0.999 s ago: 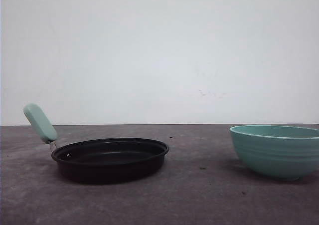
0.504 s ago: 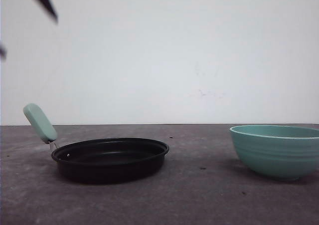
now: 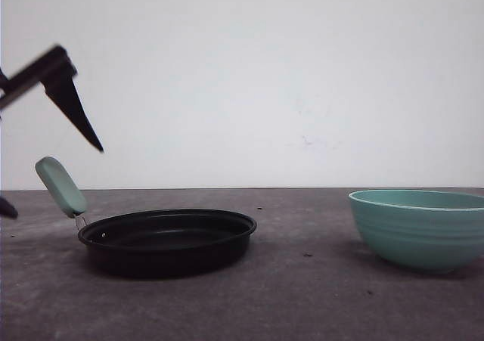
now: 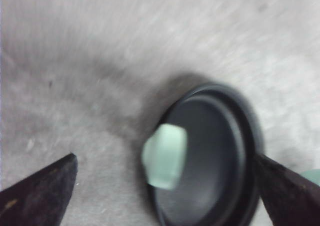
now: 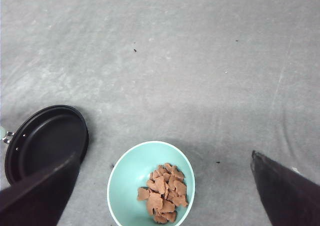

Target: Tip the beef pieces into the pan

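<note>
Your front camera sits low at table height, facing a white wall (image 3: 302, 76). Your left wrist camera looks down, close and blurred, on the shallow black frying pan (image 4: 210, 156); your right wrist camera, higher, shares that pan and the teal ribbed bowl (image 5: 131, 176).

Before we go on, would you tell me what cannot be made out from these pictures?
- Beef pieces: in the front view the bowl wall hides them.
- Pan: the left wrist view is motion-blurred, so fine detail of its inside is lost.
- Left gripper: in the front view the frame's left edge cuts off one finger.
- Right gripper: the right wrist view's lower edge cuts its fingers.
</note>
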`<state>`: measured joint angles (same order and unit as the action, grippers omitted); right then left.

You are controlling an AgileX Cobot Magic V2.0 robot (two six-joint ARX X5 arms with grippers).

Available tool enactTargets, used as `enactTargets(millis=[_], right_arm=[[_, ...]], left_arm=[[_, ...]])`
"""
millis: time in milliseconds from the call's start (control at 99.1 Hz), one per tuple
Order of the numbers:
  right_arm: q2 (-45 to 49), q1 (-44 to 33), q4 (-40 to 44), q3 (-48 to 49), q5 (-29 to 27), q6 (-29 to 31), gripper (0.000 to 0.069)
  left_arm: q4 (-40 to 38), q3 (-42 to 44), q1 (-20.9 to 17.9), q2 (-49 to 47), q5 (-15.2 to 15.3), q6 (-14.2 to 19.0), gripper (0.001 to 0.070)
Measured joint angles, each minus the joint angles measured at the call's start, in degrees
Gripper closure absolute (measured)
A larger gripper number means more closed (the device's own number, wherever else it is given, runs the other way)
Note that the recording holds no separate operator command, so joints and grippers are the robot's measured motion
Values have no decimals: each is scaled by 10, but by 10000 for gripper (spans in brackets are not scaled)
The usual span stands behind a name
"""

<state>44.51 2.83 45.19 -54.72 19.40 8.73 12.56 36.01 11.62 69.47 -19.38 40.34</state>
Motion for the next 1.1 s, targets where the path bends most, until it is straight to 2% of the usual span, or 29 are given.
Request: enactTargets(millis=[343,444,504,636,696,797,908,1100], right_arm=[[0,0,31,0,0,0,7],[0,0,37,0,0,-4,7],[0,0,37,0,0,-6,7],[0,0,38,0,0,-8,7],[0,0,38,0,-1,-9,7],[0,0,38,0,-1,-9,7],[0,0,38,0,-1,-9,7],[0,0,38,0,-1,-10,7]], left_arm=[[-29,0,23,75,1,26,17],[-33,0,30,77,17,26,24],[-34,0,33,77,32,26,94],[-40,0,33,77,50,28,352],[-45,0,33,77,53,28,406],[-48,0,36,79,53,28,452],[-50,0,41,84,51,28,626],[-64,0,48,85,50,28,648]])
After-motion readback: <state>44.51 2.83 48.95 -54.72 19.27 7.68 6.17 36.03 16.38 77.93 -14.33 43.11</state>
